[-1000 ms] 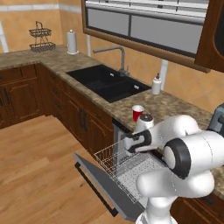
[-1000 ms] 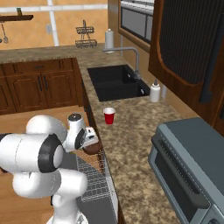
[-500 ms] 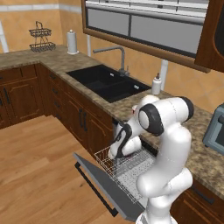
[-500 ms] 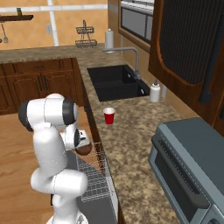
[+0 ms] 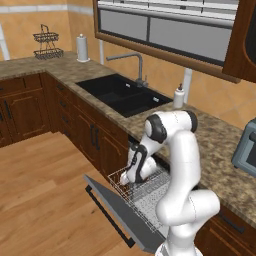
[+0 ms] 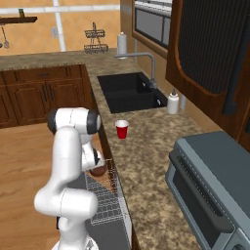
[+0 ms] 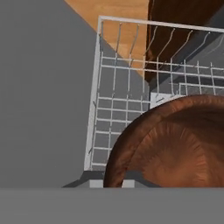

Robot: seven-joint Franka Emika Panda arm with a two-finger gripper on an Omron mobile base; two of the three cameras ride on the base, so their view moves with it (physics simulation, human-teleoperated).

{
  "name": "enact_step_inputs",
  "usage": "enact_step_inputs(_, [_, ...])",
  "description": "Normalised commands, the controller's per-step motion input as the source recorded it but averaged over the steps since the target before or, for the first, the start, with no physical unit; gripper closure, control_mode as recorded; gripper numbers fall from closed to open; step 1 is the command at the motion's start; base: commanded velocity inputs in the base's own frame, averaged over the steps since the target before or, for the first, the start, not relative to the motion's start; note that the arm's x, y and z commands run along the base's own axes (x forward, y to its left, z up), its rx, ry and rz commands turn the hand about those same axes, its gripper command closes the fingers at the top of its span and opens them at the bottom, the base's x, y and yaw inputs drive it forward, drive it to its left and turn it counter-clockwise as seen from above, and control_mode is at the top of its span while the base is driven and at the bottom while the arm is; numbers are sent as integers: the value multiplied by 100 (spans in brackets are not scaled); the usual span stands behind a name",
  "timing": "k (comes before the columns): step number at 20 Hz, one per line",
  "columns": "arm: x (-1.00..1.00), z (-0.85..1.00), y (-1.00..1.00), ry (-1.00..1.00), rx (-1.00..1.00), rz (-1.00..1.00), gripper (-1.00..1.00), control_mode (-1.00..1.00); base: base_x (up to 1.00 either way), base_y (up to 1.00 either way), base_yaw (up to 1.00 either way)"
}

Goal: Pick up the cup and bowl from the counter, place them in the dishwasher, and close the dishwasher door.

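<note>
The white robot arm is reaching down over the pulled-out white wire rack of the built-in dishwasher, its claw hanging low above the rack's far corner. The claw is pinching the small round dark brown wooden-looking bowl, its fingers drawn nearly together on the bowl's rim. In the hand view the bowl is sitting directly beneath the claw, its grained hollow facing the camera, with the rack's wires showing past its edge. From the right base view, the bowl is appearing as a brown shape tucked against the arm's wrist, just over the rack; whether it is touching the wires cannot be told. The flat grey drop-down dishwasher door is lying open, its long dark bar handle facing the wooden floor. The small red tapered plastic cup with a white rim is standing upright on the long speckled brown-grey granite desk, well apart from the claw, between the black sink and the grey toaster oven.
</note>
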Motion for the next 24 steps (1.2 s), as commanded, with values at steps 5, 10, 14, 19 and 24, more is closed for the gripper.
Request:
enact_step_inputs(5, [59, -70, 5, 4, 0, -2, 100, -100, 0, 0, 0])
enact_step_inputs(10, [59, -51, 4, 1, 0, -3, 100, -100, 0, 0, 0])
enact_step_inputs(14, [64, -36, 0, 2, 0, -3, 100, -100, 0, 0, 0])
enact_step_inputs(19, [61, -42, 0, 4, 0, -3, 100, -100, 0, 0, 0])
enact_step_inputs(24, [33, -32, 0, 4, 0, -1, -100, -100, 0, 0, 0])
